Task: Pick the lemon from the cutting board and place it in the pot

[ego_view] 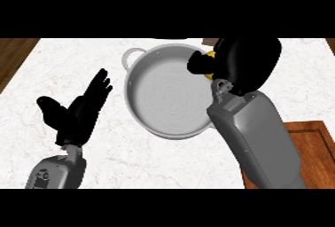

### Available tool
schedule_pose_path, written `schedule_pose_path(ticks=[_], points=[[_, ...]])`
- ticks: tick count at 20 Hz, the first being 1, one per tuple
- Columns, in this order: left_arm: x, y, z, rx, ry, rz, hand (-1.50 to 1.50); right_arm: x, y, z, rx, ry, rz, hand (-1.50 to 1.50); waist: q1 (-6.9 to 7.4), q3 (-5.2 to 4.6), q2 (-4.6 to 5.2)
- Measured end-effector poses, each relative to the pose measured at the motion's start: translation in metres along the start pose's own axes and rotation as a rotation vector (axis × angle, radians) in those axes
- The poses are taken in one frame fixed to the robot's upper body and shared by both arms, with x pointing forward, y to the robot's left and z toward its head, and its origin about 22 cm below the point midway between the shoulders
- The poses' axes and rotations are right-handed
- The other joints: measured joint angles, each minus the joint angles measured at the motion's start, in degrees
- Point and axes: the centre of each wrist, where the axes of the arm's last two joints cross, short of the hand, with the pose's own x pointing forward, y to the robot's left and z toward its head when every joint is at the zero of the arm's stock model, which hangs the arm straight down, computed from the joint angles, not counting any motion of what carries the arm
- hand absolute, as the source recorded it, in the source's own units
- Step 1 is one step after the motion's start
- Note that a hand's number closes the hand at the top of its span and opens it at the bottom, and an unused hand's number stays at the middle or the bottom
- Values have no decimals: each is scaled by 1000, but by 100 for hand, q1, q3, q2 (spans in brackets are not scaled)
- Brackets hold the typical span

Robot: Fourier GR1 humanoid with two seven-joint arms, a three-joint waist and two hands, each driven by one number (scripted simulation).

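Right hand (243,62) curled around yellow lemon (211,67), mostly hidden beneath it, over right rim of round, smooth, grey metal pot (171,91). Left hand (78,111) open, fingers straight, left of pot. White veined marble counter (118,164); wooden board (314,150) below-right of right hand.

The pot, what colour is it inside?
Pale grey-white pot, seen clearly in the head view.
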Motion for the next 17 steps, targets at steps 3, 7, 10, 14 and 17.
schedule_pose_path(ticks=[3,7,10,14,17], points=[[-3,1,1,-1,1,-1,0,-6,8,-14,64,61,-46,-150,27,6,13],[-3,2,0,-5,-3,-2,0,-8,13,-25,116,104,-129,-150,66,10,27],[-1,-1,-2,-10,-5,-2,0,-6,10,-27,84,100,-210,-150,35,13,25],[-4,0,-1,7,-3,-3,0,-2,-1,-24,-61,66,-307,-150,-43,8,-5],[-5,0,0,17,0,-3,0,-3,-7,-23,-167,61,-366,-150,-122,8,-30]])
